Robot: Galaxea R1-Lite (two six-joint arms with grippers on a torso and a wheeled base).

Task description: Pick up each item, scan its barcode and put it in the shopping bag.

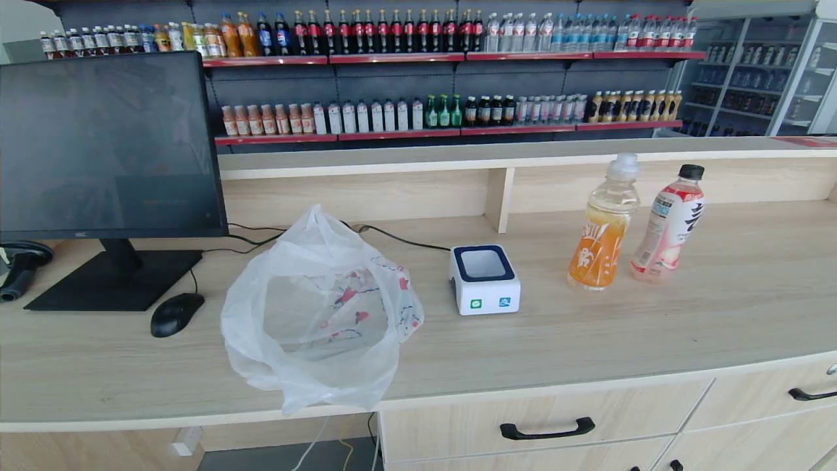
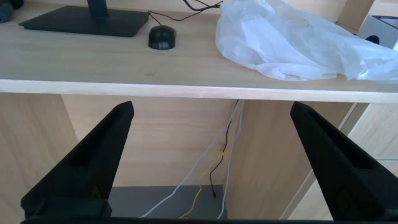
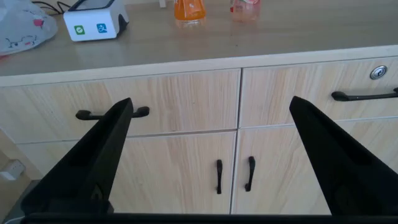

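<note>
left arm: held low in front of the bench (image 1: pixel 588 327), aimed about level at the open space under its front edge.
left fingers (image 2: pixel 93 162): spread wide, nothing between them; the tips sit a little higher than the bench top and short of it.
right arm: also low in front of the bench, aimed at the drawer fronts and cupboard doors (image 3: pixel 233 174).
right fingers (image 3: pixel 93 168): spread wide and empty, touching nothing; the tips are a little above bench-top level.
shopping bag (image 1: pixel 320 307): clear plastic, slumped on the bench with its mouth open upward. It lies beyond the left fingers, with one fold close to the front edge.
scanner (image 1: pixel 484 280): white box with a dark-framed window on top, just beside the bag. It is beyond the right fingers, well apart from them.
orange bottle (image 1: pixel 603 226): upright on the bench past the scanner, well beyond the right fingertips.
pink bottle (image 1: pixel 668 226): upright just beside the orange bottle, with a narrow gap between them.
monitor (image 1: pixel 108 144) and mouse (image 1: pixel 176 314): on the bench beyond the left fingers, on the bag's other side from the scanner.
cables (image 2: pixel 217 162): hang under the bench, straight ahead between the left fingers.
</note>
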